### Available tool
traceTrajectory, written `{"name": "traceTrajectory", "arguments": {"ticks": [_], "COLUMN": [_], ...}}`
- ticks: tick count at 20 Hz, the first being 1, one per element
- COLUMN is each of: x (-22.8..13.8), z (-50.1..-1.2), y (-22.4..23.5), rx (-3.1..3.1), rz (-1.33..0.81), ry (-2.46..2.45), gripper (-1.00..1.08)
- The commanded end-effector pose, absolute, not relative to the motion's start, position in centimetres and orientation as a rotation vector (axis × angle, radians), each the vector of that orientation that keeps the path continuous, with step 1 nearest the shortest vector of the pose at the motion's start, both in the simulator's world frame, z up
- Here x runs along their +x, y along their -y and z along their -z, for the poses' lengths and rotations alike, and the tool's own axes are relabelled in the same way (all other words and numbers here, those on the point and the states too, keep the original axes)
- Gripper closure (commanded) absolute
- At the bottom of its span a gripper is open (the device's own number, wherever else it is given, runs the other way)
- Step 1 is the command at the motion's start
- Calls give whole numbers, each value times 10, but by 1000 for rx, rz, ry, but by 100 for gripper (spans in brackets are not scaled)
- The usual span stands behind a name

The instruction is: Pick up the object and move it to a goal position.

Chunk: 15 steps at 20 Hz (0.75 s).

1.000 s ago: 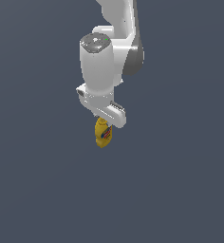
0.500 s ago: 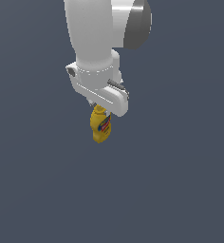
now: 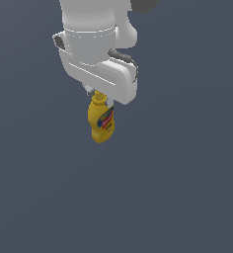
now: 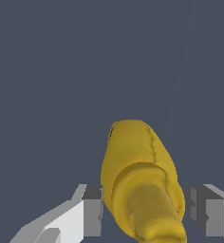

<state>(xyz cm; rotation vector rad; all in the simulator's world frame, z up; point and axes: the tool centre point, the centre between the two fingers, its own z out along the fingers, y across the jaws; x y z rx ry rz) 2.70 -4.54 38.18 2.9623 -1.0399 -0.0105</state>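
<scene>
One small yellow squeeze bottle (image 3: 101,122) hangs in open air directly beneath the gripper (image 3: 97,94), nozzle cap (image 3: 98,96) uppermost and its red-blue-white label (image 3: 106,121) turned toward the exterior view's right. Its long axis runs close to vertical, in line with the hand above it, so the body trails straight down from the fingers (image 4: 92,211). Seen in the wrist view, the bottle (image 4: 140,182) sits between the two fingers, which are clamped on its upper part near the neck. No goal marker shows in either view, so I cannot tell which way the carry must go.
</scene>
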Motion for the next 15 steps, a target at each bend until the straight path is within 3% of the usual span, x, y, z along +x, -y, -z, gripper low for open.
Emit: {"name": "traceTrajectory", "arguments": {"ticks": [1,15], "x": [32,41], "z": [-400,-428], "y": [46,48], "rx": [2964,2964], "rz": [0,0], "ry": [1041,1041], "gripper": [108,108]}}
